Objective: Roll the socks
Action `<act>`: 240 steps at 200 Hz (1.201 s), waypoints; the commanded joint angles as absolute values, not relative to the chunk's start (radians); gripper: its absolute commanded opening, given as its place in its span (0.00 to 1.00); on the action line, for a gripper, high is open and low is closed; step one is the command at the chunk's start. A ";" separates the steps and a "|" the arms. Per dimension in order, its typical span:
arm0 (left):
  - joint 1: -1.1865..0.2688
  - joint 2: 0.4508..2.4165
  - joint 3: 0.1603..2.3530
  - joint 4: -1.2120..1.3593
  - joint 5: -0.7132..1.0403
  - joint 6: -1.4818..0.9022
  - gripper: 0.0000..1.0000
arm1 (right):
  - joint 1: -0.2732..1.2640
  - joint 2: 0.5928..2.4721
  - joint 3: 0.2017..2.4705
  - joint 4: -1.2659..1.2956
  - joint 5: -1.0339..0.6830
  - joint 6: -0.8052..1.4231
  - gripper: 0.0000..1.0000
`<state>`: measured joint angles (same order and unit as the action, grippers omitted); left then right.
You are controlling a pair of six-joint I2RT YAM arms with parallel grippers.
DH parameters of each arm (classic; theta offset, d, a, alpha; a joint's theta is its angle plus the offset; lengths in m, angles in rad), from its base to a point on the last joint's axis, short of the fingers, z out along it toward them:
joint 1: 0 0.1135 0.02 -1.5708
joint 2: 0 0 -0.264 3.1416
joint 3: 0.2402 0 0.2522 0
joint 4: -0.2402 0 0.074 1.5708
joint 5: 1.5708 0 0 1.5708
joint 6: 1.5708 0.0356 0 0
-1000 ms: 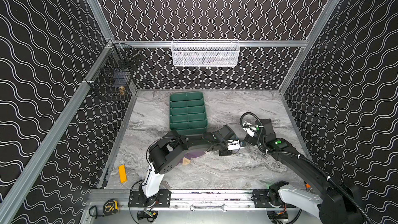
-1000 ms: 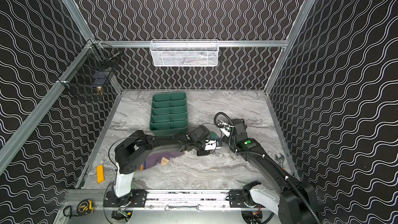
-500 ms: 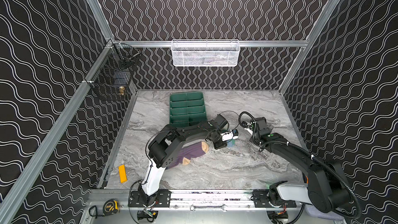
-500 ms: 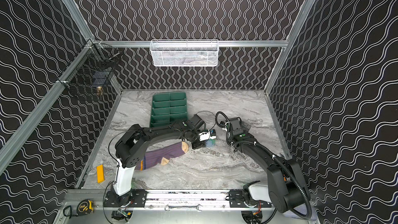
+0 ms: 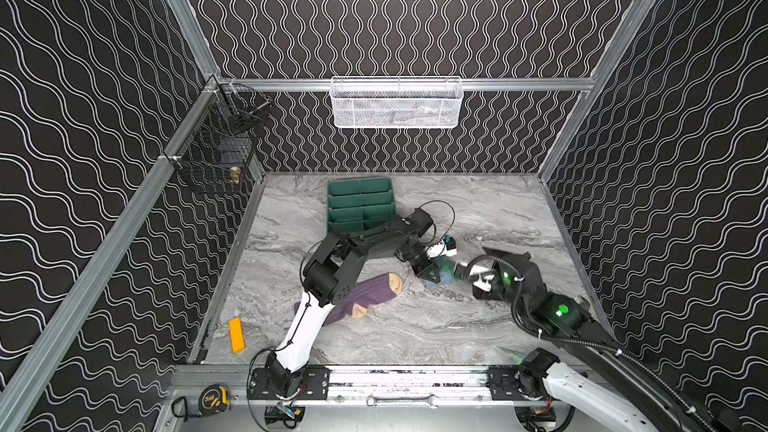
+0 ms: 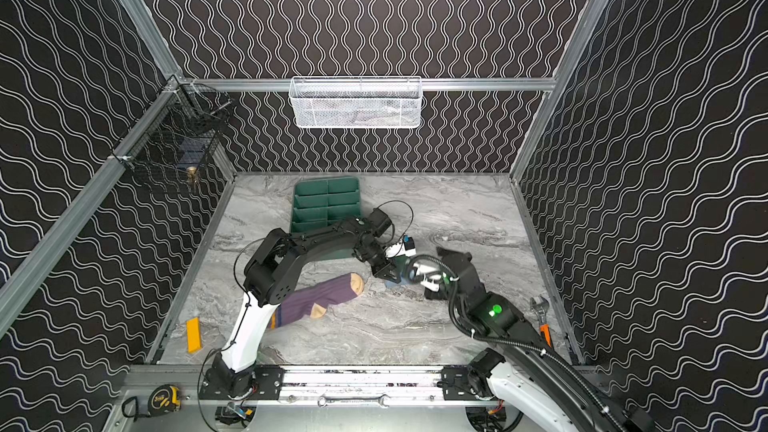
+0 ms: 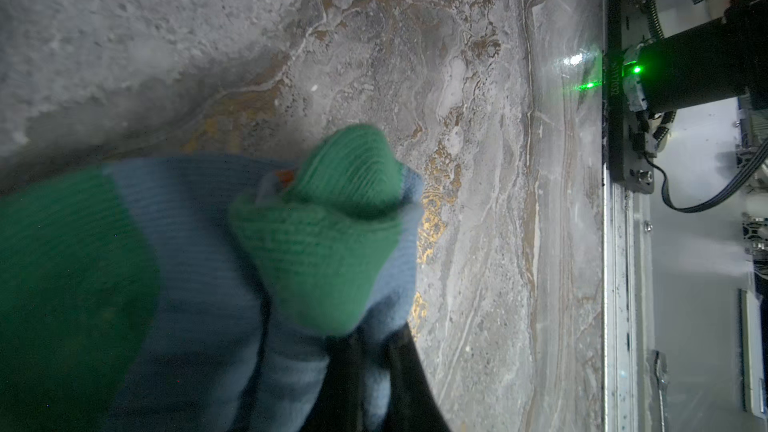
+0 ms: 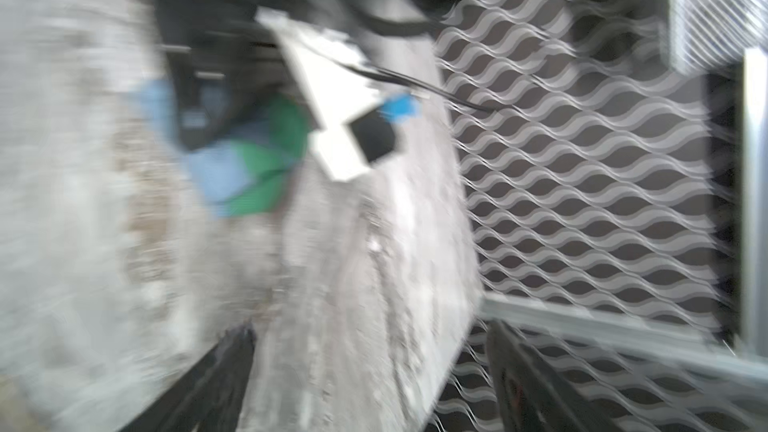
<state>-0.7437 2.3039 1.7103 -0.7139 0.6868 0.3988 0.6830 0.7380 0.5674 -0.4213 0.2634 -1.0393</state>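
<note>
Purple ribbed sock with tan toe and heel (image 5: 370, 295) lies flat near the front, partly under left arm (image 5: 309, 322). Just beyond, mid-table: blue ribbed sock with green toe and heel (image 5: 444, 277), bunched up. Left gripper (image 7: 376, 342) is clamped on its fabric. Right gripper (image 8: 372, 330) sits beside it, jaws apart, nothing between. Green plastic compartment tray (image 5: 345, 201) is furthest back.

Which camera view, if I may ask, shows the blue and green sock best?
The left wrist view: the blue and green sock fills it close up, knit visible. In both top views it is a small bundle half hidden between the arms; the right wrist view shows only a blurred patch.
</note>
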 commanded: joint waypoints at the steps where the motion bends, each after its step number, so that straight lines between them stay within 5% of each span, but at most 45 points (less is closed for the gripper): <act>1: -0.740 2.385 1.708 -0.930 0.400 0.370 0.00 | 0.747 0.777 0.496 -0.437 0.128 -1.107 0.88; 107: -0.728 2.428 1.705 -0.940 0.423 0.385 0.00 | 0.706 1.353 0.512 0.086 0.128 -1.279 0.82; 240: -0.726 2.436 1.692 -0.935 0.464 0.393 0.00 | 0.667 1.407 0.568 0.161 0.171 -1.324 0.75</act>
